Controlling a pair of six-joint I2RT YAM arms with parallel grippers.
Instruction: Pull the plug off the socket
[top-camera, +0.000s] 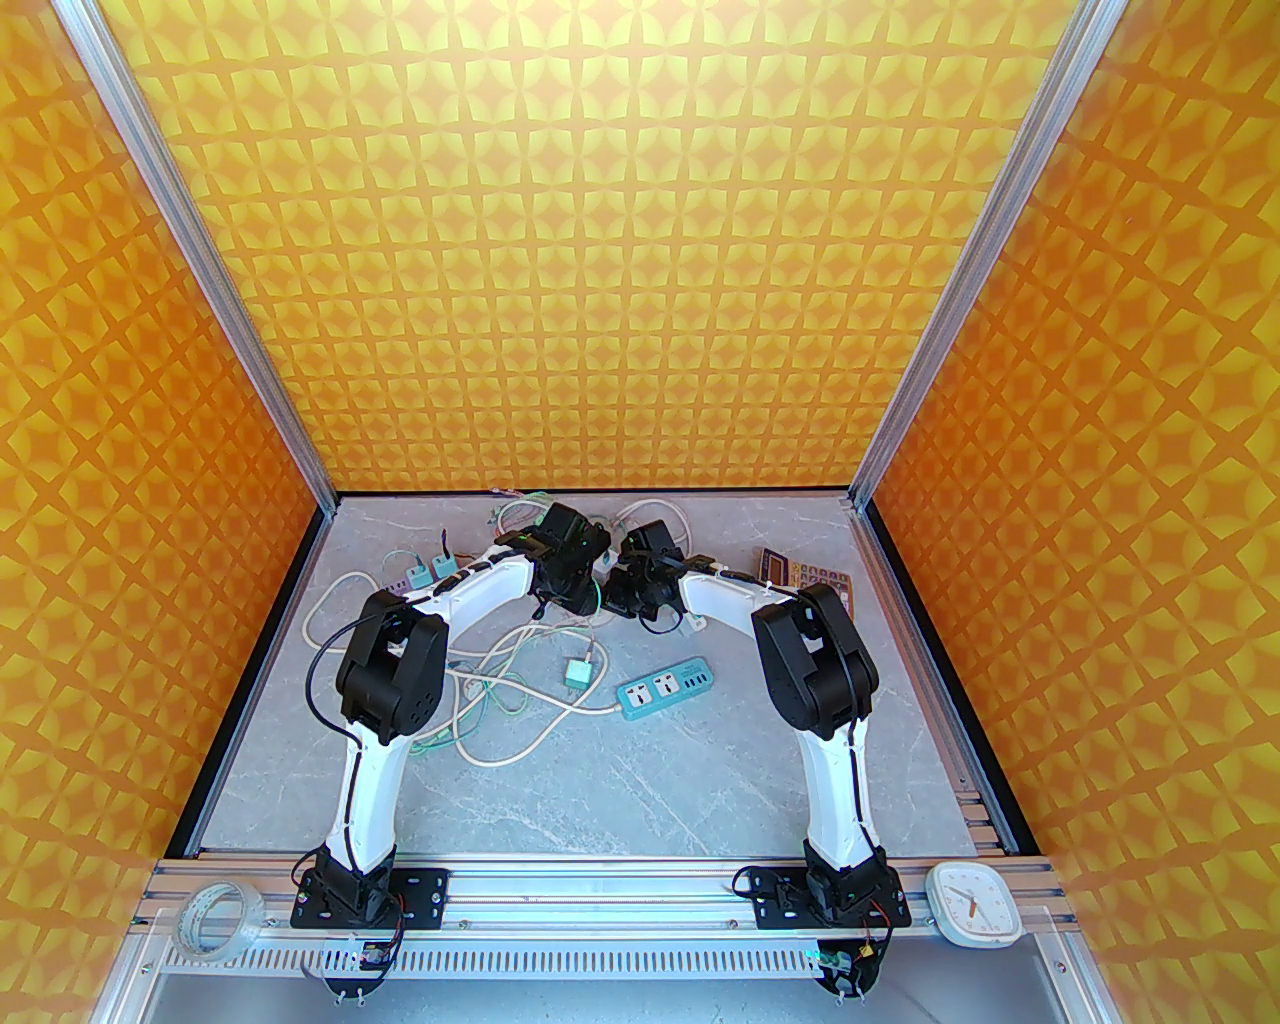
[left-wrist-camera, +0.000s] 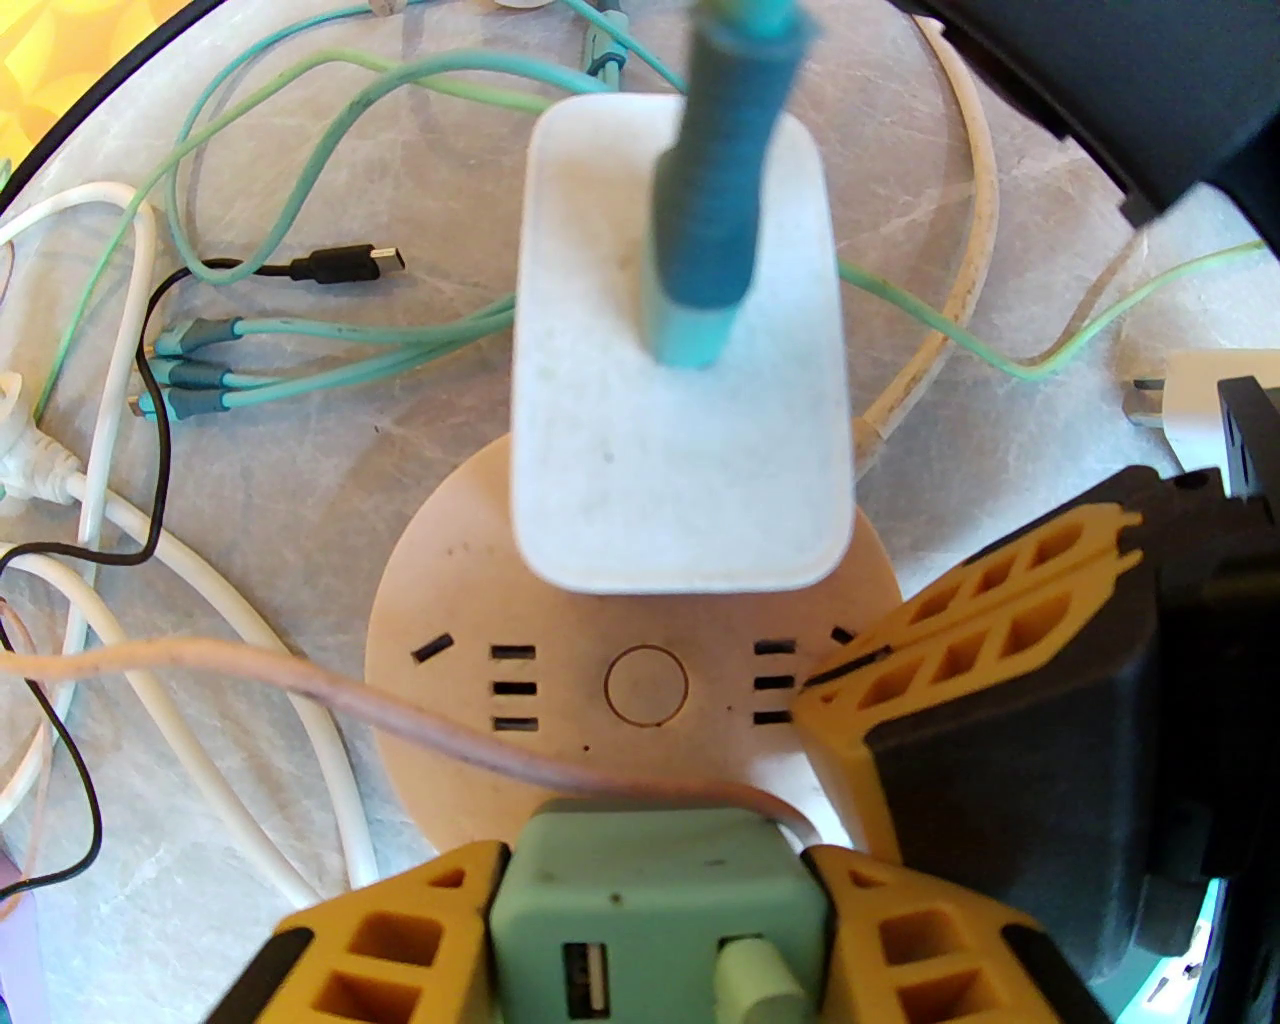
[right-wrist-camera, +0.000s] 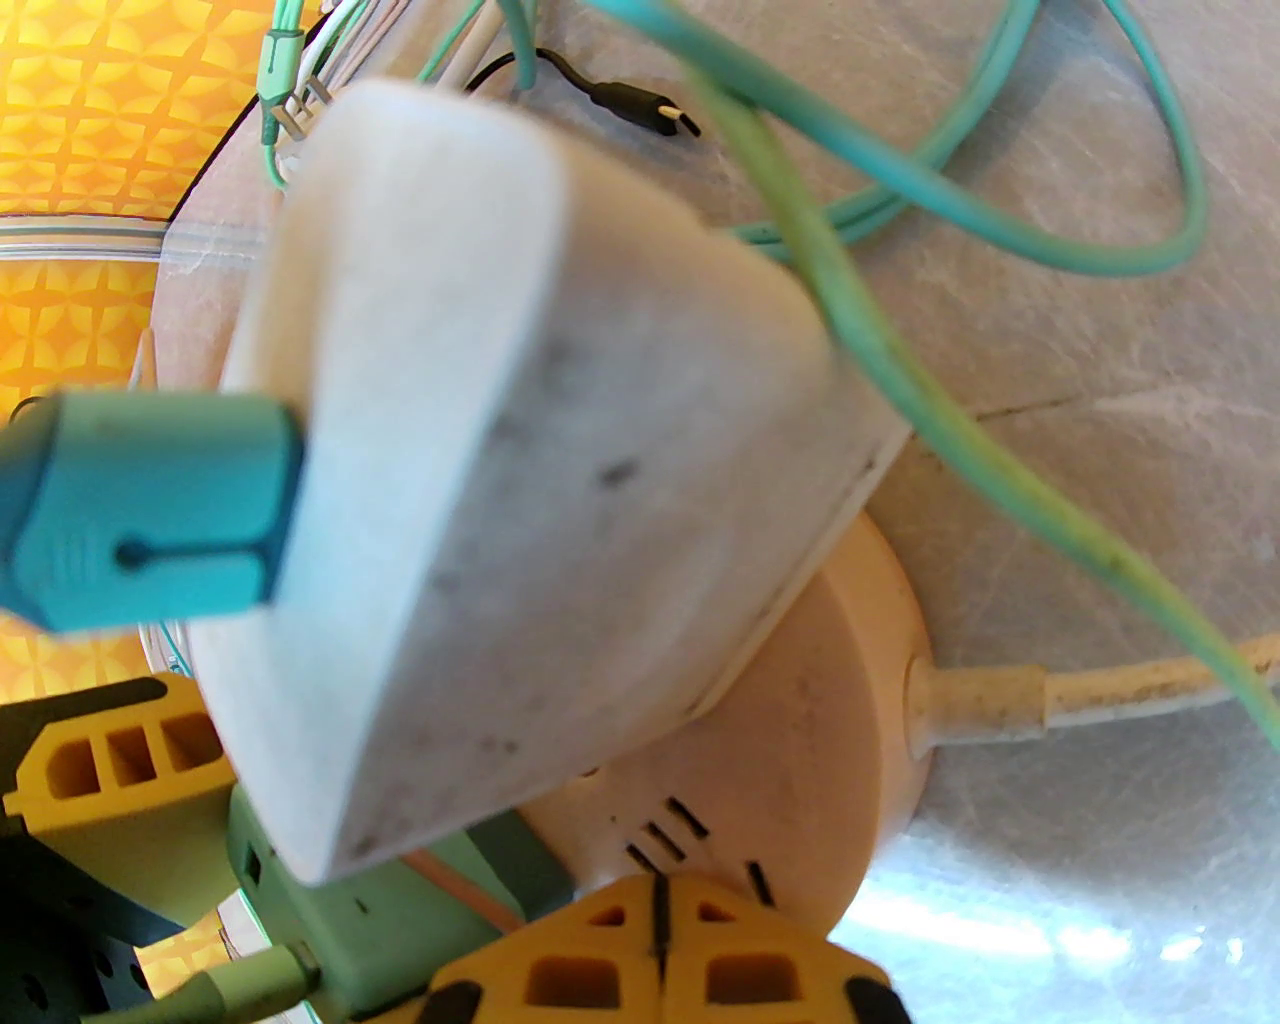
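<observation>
Left wrist view: the left gripper (left-wrist-camera: 655, 862) clamps the mint-green plug (left-wrist-camera: 640, 930) at the near rim of the round beige socket (left-wrist-camera: 560, 700). On the socket's right side the right gripper (left-wrist-camera: 850, 672) rests, fingers pressed together. A white charger (left-wrist-camera: 680, 420) stands on its far half, and a pink cable (left-wrist-camera: 300, 680) crosses its near face.

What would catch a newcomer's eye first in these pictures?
The left gripper clamps a green plug at the edge of a round beige socket. A bulky white charger with a teal cable stands plugged in on the opposite side, and the right gripper sits shut over the socket's right side.
</observation>
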